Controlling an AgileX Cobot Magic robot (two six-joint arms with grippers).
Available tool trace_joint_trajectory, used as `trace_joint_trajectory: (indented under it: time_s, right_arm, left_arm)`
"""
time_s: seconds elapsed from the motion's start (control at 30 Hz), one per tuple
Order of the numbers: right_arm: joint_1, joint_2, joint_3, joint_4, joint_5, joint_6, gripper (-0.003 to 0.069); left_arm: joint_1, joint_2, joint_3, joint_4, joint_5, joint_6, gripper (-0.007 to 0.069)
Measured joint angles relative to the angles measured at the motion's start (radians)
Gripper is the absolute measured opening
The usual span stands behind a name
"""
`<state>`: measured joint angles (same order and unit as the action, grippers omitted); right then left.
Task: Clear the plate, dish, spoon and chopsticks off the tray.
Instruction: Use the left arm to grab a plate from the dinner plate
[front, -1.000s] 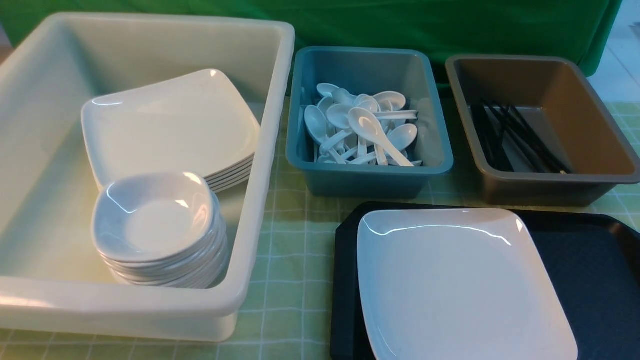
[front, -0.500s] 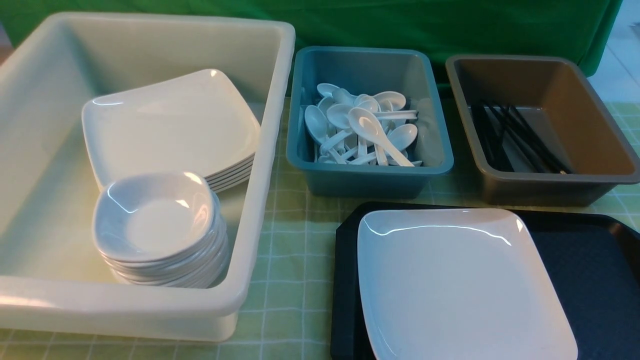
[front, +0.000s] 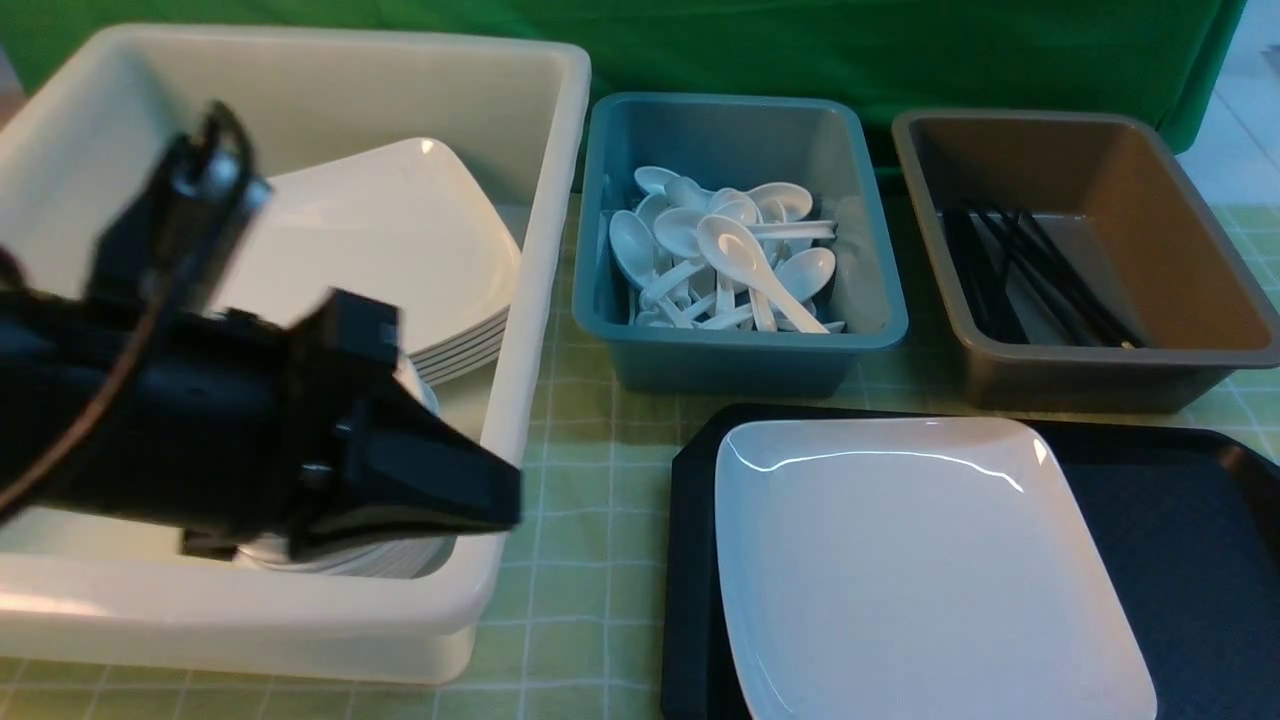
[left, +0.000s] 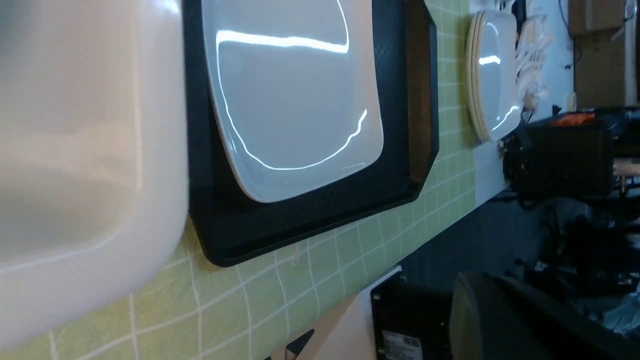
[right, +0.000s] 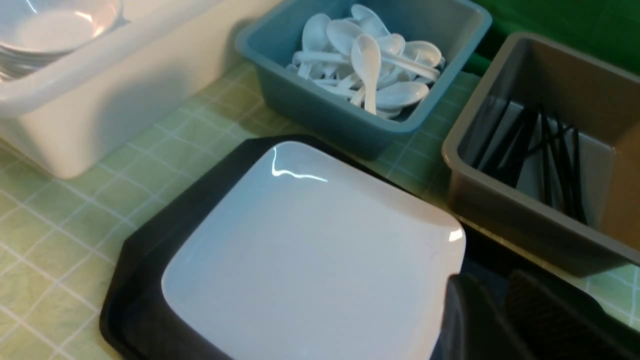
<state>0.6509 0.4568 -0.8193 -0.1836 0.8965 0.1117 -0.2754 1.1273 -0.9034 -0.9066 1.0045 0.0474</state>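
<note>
Plate (front: 930, 570) hugs tray's (front: 1180, 560) left rim (open tray floor rightward).

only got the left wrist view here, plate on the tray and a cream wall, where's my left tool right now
Observer: In the front view your left tool hangs over the cream tub, above its stack of small bowls.
Operator: open or shut
Observer: Shut, with nothing visible in it.
Operator: what's behind the tray
Observer: Behind the tray stand a teal tub of white spoons and a brown tub of black chopsticks.
</note>
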Motion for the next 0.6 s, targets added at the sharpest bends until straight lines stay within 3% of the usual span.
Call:
trace_joint_trajectory:
  time_s: [0.17,0.3,0.47,0.6]
  right_arm:
    - [0.000,0.000,0.005,-0.001,0.003,0.000,0.0114]
    - [0.000,0.000,0.005,-0.002,-0.001,0.000,0.0119]
    - [0.000,0.000,0.005,-0.002,-0.005,0.000,0.0124]
    - [0.000,0.000,0.005,-0.002,-0.004,0.000,0.0124]
  left_arm:
    - [-0.324,0.168,-0.005,0.130,-0.180,-0.178,-0.0008]
    - [-0.483,0.341,-0.054,0.180,-0.187,-0.282,0.0024]
    - [-0.555,0.513,-0.174,0.264,-0.162,-0.321,0.0094]
    - [-0.571,0.615,-0.278,0.428,-0.159,-0.466,0.0177]
